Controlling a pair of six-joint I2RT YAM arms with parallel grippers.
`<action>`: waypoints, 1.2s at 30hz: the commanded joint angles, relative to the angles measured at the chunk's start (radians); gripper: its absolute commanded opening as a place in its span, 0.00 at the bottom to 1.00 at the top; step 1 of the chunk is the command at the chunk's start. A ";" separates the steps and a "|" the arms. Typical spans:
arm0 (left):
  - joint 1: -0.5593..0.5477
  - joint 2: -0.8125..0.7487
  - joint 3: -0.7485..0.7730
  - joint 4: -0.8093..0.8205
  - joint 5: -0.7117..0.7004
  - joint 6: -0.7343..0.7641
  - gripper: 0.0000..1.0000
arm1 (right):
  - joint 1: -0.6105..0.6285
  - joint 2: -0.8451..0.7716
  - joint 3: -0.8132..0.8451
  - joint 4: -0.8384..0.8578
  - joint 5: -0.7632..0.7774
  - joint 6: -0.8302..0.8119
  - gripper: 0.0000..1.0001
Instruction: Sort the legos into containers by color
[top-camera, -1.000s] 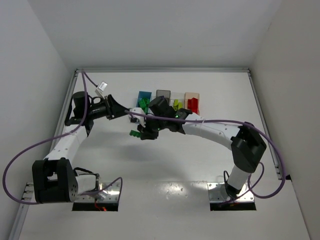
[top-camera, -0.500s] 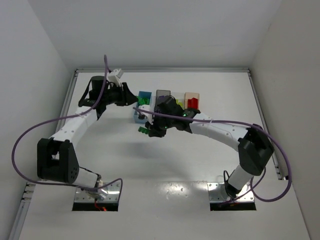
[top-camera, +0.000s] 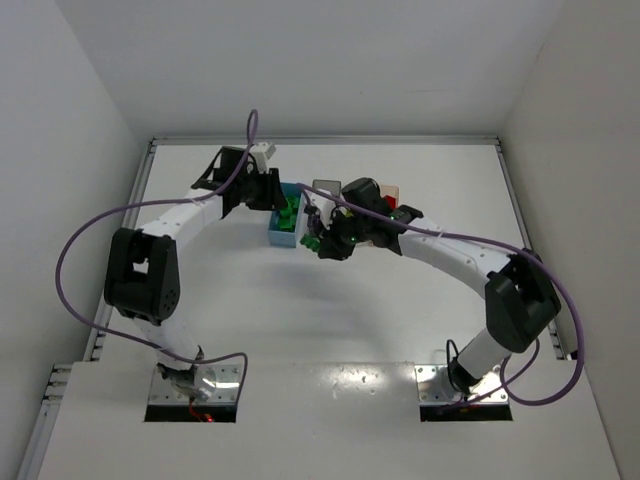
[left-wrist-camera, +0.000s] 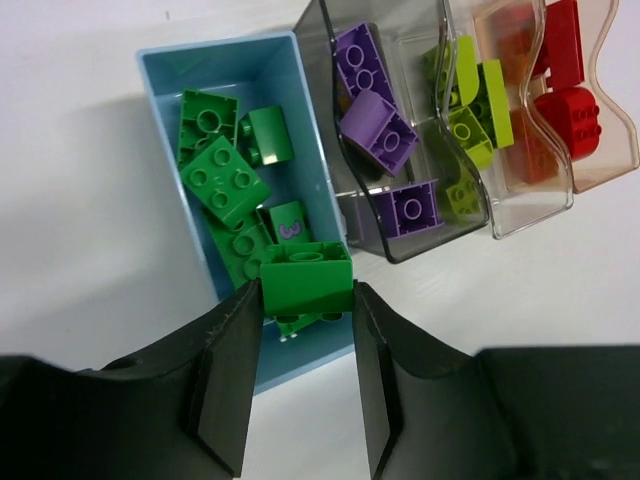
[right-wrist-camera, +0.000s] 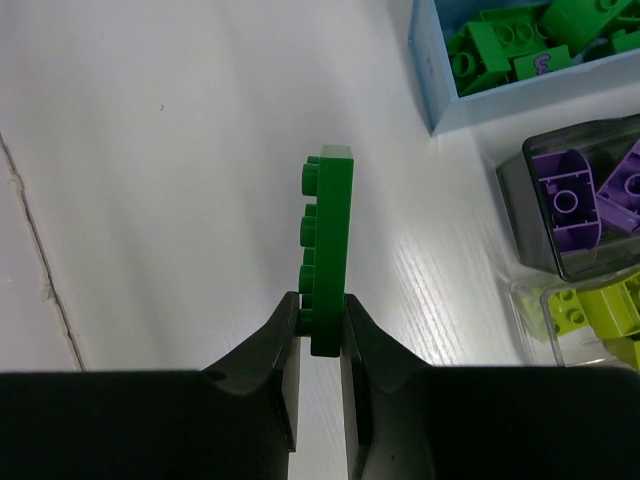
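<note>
My left gripper (left-wrist-camera: 306, 292) is opening to let go of a green lego brick (left-wrist-camera: 306, 276) over the near end of the blue bin (left-wrist-camera: 160, 120), which holds several green legos (left-wrist-camera: 225, 180). My right gripper (right-wrist-camera: 320, 305) is shut on a green flat lego plate (right-wrist-camera: 330, 240), held on edge above the table just short of the blue bin (right-wrist-camera: 440, 110). The dark grey bin (left-wrist-camera: 410, 25) holds purple legos (left-wrist-camera: 378, 130), the clear bin (left-wrist-camera: 500, 215) yellow-green legos, and the tan-orange bin (left-wrist-camera: 600, 170) red legos. In the top view both grippers (top-camera: 272, 195) (top-camera: 322, 240) are at the bin row.
The four bins stand side by side at the back middle of the table (top-camera: 300, 320). The right arm reaches across the grey and clear bins and hides part of them. White walls enclose the table on three sides.
My left gripper has swung right from the table's left to over the blue bin. My right gripper has carried the green plate back and to the right, closer to the bins.
</note>
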 joint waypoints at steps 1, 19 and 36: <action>-0.029 0.024 0.059 -0.008 -0.033 0.027 0.47 | -0.020 -0.045 -0.002 0.056 -0.044 0.033 0.00; 0.093 -0.476 -0.151 -0.025 -0.056 0.050 0.63 | -0.040 0.297 0.395 0.069 -0.064 0.165 0.00; 0.173 -0.640 -0.249 -0.139 -0.100 0.152 0.78 | -0.125 0.624 0.676 0.039 -0.153 0.306 0.39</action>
